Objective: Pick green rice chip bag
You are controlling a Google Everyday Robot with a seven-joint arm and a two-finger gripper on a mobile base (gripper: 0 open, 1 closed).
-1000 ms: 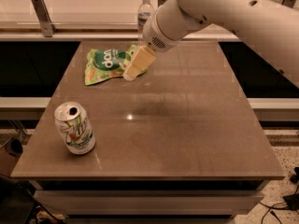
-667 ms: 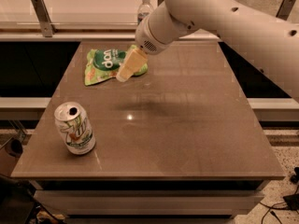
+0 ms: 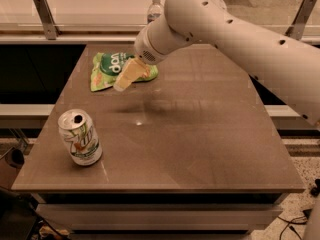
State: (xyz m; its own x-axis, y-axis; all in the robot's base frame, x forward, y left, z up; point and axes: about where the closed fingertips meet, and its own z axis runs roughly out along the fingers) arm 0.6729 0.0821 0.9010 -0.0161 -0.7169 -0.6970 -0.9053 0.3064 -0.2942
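Camera view shows a brown table (image 3: 200, 134) from above and from its near edge, with one white arm (image 3: 240, 39) entering from the picture's right and reaching across the far half of the top. At the arm's end the tan hand (image 3: 124, 81) points down and toward the picture's left, and its tip sits over the middle of the near edge of the green rice chip bag (image 3: 107, 66). Whether the hand is apart or together cannot be told from this angle, but it is not clamped on anything, and it is not in contact with the bag either. The green rice chip bag lies flat on the table near the far left corner, logo side up, and the hand and wrist cover part of its right side. A white-green soda can (image 3: 80, 136) stands upright near the front left corner, well apart from the bag and the hand, its opened top facing the camera. Beyond the far edge of the table the upper part of a clear water bottle (image 3: 155, 9) is visible, just beside the arm
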